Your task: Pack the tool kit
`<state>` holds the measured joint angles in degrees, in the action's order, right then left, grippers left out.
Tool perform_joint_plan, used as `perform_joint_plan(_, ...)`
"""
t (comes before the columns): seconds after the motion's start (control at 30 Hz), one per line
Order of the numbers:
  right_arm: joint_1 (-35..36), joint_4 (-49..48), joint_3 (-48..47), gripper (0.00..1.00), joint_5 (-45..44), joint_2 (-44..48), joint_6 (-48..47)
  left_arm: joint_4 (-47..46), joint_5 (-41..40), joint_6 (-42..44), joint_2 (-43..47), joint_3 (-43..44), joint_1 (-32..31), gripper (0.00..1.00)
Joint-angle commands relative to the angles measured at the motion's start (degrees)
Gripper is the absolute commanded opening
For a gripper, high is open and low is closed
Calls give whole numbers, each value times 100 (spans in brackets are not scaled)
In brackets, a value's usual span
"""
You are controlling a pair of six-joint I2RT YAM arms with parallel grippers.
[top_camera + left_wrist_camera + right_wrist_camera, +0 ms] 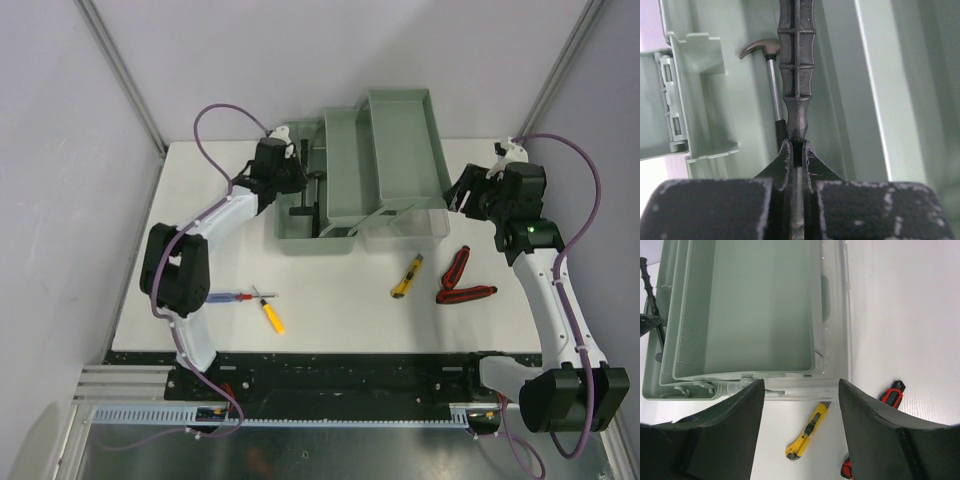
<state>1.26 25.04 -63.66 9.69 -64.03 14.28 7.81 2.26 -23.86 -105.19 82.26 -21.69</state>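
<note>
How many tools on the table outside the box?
5: a red-blue screwdriver and a yellow screwdriver left of centre, a yellow knife and two red-black knives right of centre. Others may be hidden.

No text or number is legible (not even on the tool kit (310, 243)).

Bright, diffuse light, probably from overhead; shadows soft and short. The white table (900, 315) nearly washes out upper right in the right wrist view; both wrist foregrounds are blurred.
</note>
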Motion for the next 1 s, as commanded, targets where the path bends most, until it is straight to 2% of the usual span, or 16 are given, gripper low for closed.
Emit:
perform_joint_plan(0.0,-33,-138,-95,65,-39,32,-18,-123,-527,123,-310,-9,-86,0)
perform_joint_plan(0.27,-29,-157,-94,65,-46,-6,81,30,-489,141,-1014,335,-172,0)
perform_joint_plan(0.43,-28,-203,-97,64,-32,100,168,116,-531,147,-1229,399,-173,8)
perform_joint_plan(0.53,-30,-247,-103,64,-10,164,231,173,-577,151,-1326,438,-170,17)
perform_joint_plan(0.7,-32,-266,-105,65,-22,233,254,331,-767,130,-1265,520,-172,46)
perform_joint_plan(0.8,-34,-285,-103,65,-15,281,254,383,-865,131,-1016,531,-173,61)
perform_joint_plan(0.97,-26,-301,-110,65,40,284,279,421,-804,54,-253,429,-171,68)
